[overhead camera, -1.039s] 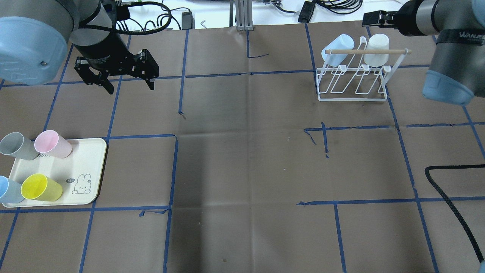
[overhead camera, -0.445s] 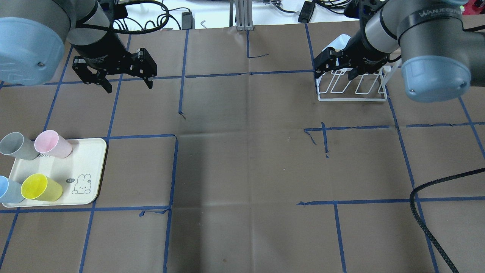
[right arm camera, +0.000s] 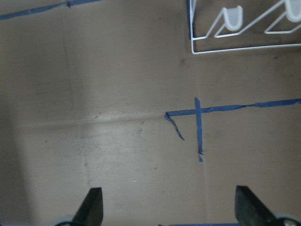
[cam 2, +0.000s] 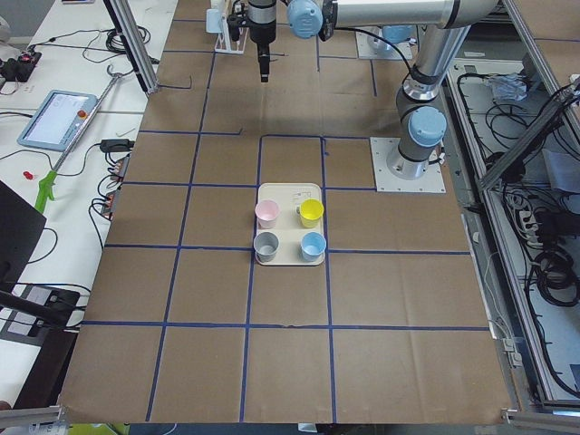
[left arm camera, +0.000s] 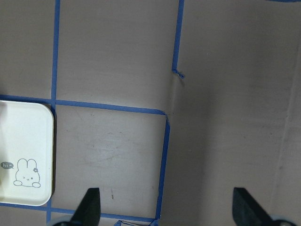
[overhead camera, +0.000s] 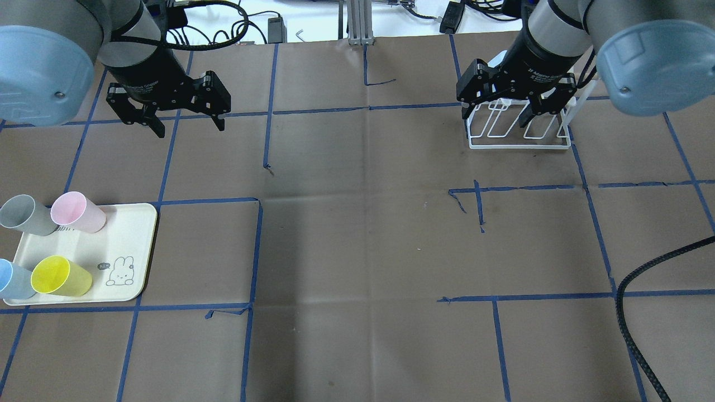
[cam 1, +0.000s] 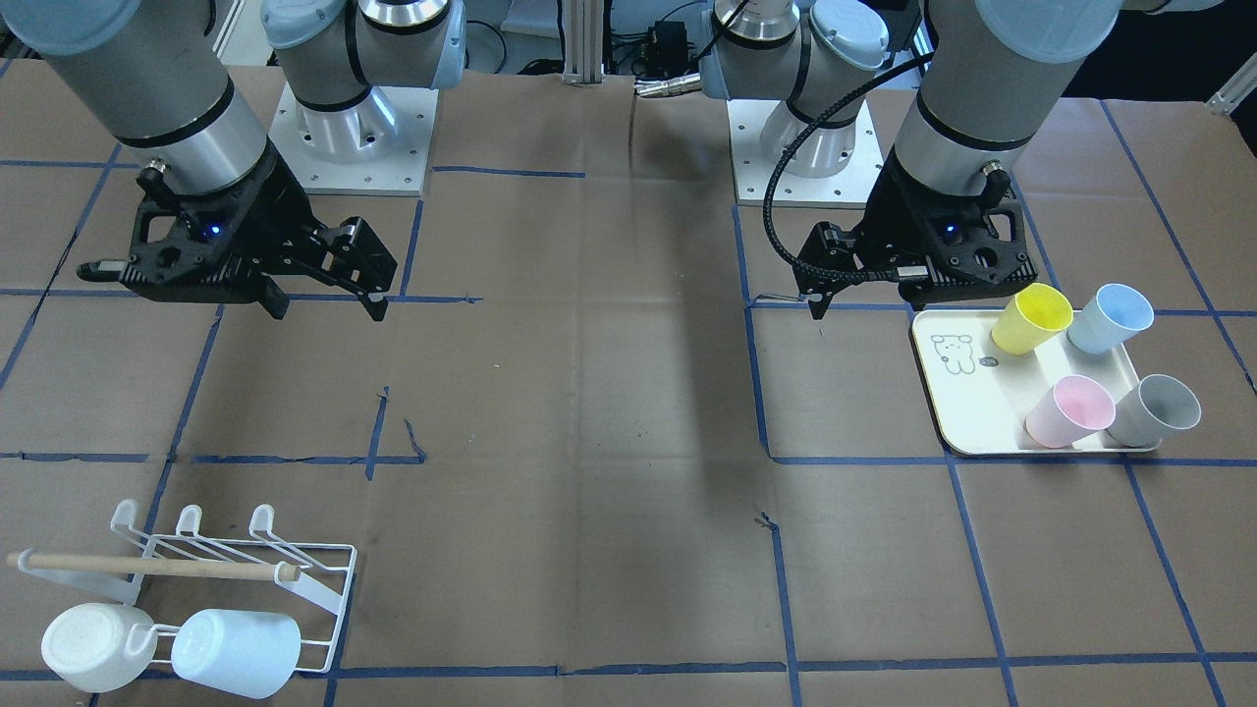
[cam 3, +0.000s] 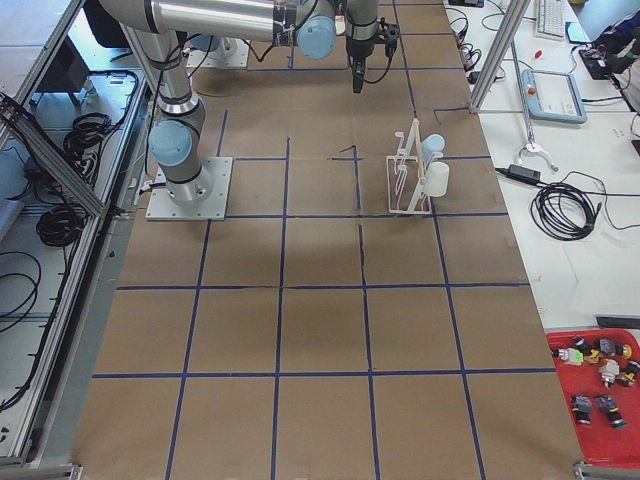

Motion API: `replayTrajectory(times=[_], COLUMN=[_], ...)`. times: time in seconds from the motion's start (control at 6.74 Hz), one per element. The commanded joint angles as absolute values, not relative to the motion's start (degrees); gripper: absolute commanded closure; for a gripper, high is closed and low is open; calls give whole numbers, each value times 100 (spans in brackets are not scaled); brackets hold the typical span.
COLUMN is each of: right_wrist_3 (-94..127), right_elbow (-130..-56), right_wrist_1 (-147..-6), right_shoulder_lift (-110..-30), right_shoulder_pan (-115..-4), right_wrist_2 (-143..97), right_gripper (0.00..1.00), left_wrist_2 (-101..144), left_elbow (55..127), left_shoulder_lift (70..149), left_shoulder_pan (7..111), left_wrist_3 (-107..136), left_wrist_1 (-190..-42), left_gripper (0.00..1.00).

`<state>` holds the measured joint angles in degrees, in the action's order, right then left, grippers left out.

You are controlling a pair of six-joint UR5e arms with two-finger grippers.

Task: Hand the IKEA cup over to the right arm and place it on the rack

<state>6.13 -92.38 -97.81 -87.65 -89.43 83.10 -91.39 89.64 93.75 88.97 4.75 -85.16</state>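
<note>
Rack [cam 1: 147, 566] bears a blue cup [cam 1: 236, 653]; left gripper [overhead camera: 191, 129] and right gripper [cam 1: 328, 312] spread wide, empty

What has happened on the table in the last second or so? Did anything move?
The right arm swung in from the table's far right corner, so the right gripper now hangs open above bare table beside the rack. Nothing was picked up or let go. The left gripper, open, barely shifted; the tray and its four cups stayed put.
</note>
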Motion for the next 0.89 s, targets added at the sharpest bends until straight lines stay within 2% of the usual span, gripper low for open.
replayTrajectory(times=[0.0,0.3,0.74], right_wrist_3=[825,817,817], right_elbow=[-9255,-9229,-9255], right_wrist_1=[-9301,-9220,-9184], right_shoulder_lift=[-9288,-9605,-9563], right_shoulder_pan=[-8982,-8982,-8982], right_wrist_2=[8657,9136,9176], right_gripper=[0,0,0], left_wrist_2=[-9114,-8974,-9009], left_elbow=[8974,9087,9088], left_shoulder_lift=[9369,9308,9308], left_shoulder_pan=[8903,8903,8903], left_wrist_3=[475,475,475], left_wrist_1=[-8525,-8525,-8517], left_gripper=[0,0,0])
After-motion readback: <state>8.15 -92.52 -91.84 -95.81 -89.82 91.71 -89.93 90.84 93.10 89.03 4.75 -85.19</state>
